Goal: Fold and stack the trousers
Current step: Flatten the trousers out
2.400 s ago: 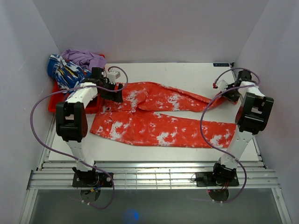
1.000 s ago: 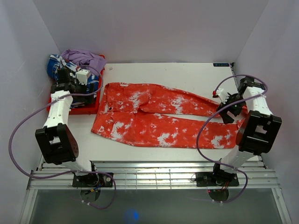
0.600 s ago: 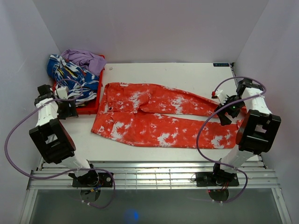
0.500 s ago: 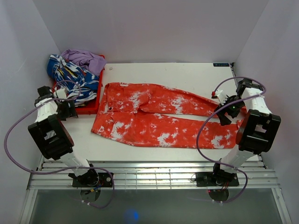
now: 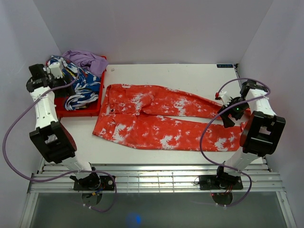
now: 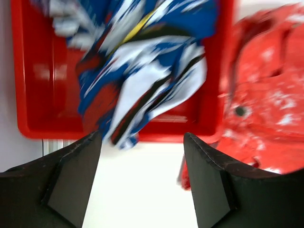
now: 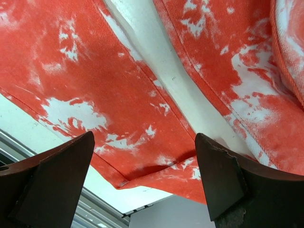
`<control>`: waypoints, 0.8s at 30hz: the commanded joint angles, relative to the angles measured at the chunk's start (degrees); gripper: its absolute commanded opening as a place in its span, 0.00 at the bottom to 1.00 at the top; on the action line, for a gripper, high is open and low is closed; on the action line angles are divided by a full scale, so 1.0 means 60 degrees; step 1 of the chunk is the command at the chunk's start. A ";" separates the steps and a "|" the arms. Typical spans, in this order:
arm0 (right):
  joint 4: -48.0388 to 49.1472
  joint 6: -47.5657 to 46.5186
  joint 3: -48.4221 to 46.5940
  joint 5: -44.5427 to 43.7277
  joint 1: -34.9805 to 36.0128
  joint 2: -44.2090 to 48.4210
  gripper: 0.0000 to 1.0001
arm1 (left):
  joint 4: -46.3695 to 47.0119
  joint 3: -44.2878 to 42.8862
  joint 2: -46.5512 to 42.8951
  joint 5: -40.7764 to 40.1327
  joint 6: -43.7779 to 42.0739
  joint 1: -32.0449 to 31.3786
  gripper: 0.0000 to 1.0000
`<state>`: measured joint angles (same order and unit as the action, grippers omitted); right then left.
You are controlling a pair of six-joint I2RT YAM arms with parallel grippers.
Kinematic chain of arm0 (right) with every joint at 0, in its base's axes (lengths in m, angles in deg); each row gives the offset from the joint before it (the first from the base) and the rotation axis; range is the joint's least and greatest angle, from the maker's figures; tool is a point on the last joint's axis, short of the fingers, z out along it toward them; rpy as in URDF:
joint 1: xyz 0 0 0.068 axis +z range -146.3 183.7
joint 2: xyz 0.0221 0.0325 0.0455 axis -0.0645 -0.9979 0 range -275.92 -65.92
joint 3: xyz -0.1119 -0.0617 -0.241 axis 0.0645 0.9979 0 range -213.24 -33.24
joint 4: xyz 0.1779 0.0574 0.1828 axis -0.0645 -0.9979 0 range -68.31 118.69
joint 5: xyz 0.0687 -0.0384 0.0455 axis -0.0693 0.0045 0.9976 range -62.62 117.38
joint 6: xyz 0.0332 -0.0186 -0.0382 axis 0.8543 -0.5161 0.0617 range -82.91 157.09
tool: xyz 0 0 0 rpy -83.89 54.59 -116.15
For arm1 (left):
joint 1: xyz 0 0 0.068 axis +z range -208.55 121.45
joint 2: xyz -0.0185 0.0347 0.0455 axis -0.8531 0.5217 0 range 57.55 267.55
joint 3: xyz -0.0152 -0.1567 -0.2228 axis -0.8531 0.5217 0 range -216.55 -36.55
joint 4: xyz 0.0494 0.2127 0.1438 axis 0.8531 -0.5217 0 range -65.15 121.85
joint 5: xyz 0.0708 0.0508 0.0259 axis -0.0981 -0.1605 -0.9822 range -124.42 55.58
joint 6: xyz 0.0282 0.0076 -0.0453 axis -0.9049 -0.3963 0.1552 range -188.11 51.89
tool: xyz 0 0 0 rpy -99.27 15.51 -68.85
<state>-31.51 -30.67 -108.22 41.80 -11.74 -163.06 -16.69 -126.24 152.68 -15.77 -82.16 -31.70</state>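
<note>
The orange-red tie-dye trousers [image 5: 161,118] lie spread flat on the white table [image 5: 166,76], waistband to the left and both legs running right. My left gripper [image 5: 45,78] hangs open and empty at the far left, raised over the red bin's left side. In the blurred left wrist view its fingers [image 6: 71,185] frame bare table, with the trousers' waistband [image 6: 266,95] off to the right. My right gripper [image 5: 227,114] hovers open above the leg ends. Between its fingers [image 7: 223,180] I see both legs [image 7: 95,85] and a strip of table between them.
A red bin [image 5: 78,111] stands left of the waistband and holds a blue-and-white patterned garment [image 5: 78,88], which shows in the upper middle of the left wrist view [image 6: 142,71]. A purple garment [image 5: 88,59] lies at the bin's back. White walls close in on three sides, and a metal rail runs along the near edge.
My left arm has left the waistband, swept past the bin's front left corner and risen to the back left. The right gripper has opened and risen a little over the leg ends.
</note>
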 commanded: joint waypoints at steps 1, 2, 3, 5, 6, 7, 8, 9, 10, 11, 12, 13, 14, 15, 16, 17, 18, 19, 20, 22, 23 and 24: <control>-0.0410 0.0322 -0.0743 0.0511 0.0097 -0.0273 0.92 | -0.0102 -0.0724 -0.0272 0.0174 0.0084 -0.1700 0.81; -0.0468 0.0410 -0.0861 0.0556 0.0142 -0.0448 0.92 | -0.0042 -0.0885 0.0021 0.0187 0.0201 -0.1939 0.80; -0.0570 0.0599 -0.0979 0.0615 0.0186 -0.0508 0.92 | 0.0046 -0.1278 0.0705 0.0230 0.0463 -0.2159 0.80; -0.0600 0.0776 -0.1184 0.0819 0.0317 -0.0567 0.92 | 0.0266 -0.1777 0.1470 0.0245 0.0844 -0.2570 0.79; -0.0659 0.0864 -0.1214 0.0864 0.0390 -0.0553 0.92 | 0.0325 -0.2070 0.1836 0.0231 0.0933 -0.2672 0.79; -0.0674 0.0908 -0.1200 0.0951 0.0420 -0.0495 0.92 | 0.0412 -0.2639 0.2536 0.0129 0.1007 -0.2862 0.78; -0.0674 0.0923 -0.1171 0.0996 0.0435 -0.0465 0.92 | 0.0486 -0.2891 0.2877 0.0041 0.1037 -0.2951 0.78; -0.0674 0.0952 -0.1127 0.1010 0.0449 -0.0436 0.92 | 0.0515 -0.3140 0.3184 -0.0061 0.1051 -0.3039 0.77; -0.0645 0.0982 -0.1083 0.1025 0.0464 -0.0377 0.92 | 0.0545 -0.3665 0.3768 -0.0193 0.1080 -0.3185 0.77; -0.0645 0.0997 -0.0952 0.1025 0.0464 -0.0362 0.92 | 0.0574 -0.3887 0.4034 -0.0426 0.1110 -0.3230 0.77; -0.0645 0.0968 -0.0878 0.1025 0.0479 -0.0348 0.92 | 0.0618 -0.4078 0.4255 -0.0501 0.1096 -0.3274 0.76; -0.0674 0.0895 -0.0805 0.1040 0.0464 -0.0333 0.92 | 0.0749 -0.4341 0.4605 -0.0647 0.1066 -0.3376 0.76; -0.0659 0.0880 -0.0717 0.1025 0.0464 -0.0318 0.92 | 0.0808 -0.4402 0.4739 -0.0938 0.1008 -0.3420 0.74; -0.0645 0.0880 -0.0687 0.1025 0.0464 -0.0318 0.92 | 0.0881 -0.4431 0.4856 -0.1043 0.0935 -0.3464 0.73; -0.0645 0.0894 -0.0687 0.1040 0.0464 -0.0318 0.92 | 0.0969 -0.4446 0.5061 -0.1131 0.0862 -0.3551 0.73; -0.0630 0.0909 -0.0687 0.1069 0.0464 -0.0318 0.92 | 0.1013 -0.4417 0.5135 -0.1262 0.0832 -0.3552 0.73; -0.0630 0.0923 -0.0701 0.1069 0.0464 -0.0333 0.92 | 0.1057 -0.4388 0.5223 -0.1307 0.0817 -0.3567 0.72; -0.0615 0.0938 -0.0731 0.1084 0.0464 -0.0362 0.92 | 0.1101 -0.4388 0.5311 -0.1351 0.0803 -0.3582 0.69; -0.0630 0.0953 -0.0745 0.1098 0.0479 -0.0377 0.92 | 0.1145 -0.4359 0.5471 -0.1424 0.0788 -0.3582 0.68; -0.0645 0.0997 -0.0833 0.1157 0.0493 -0.0450 0.92 | 0.1204 -0.4358 0.5633 -0.1425 0.0700 -0.3582 0.57; -0.0659 0.1026 -0.0862 0.1172 0.0494 -0.0479 0.92 | 0.1219 -0.4300 0.5677 -0.1352 0.0555 -0.3582 0.52; -0.0674 0.1026 -0.0950 0.1201 0.0523 -0.0494 0.91 | 0.1204 -0.4184 0.5721 -0.1119 0.0437 -0.3611 0.47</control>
<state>-34.22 -25.60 -112.59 46.98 -8.92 -166.56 -11.40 -149.99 187.41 -22.80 -77.63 -53.17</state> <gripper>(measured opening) 0.918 0.506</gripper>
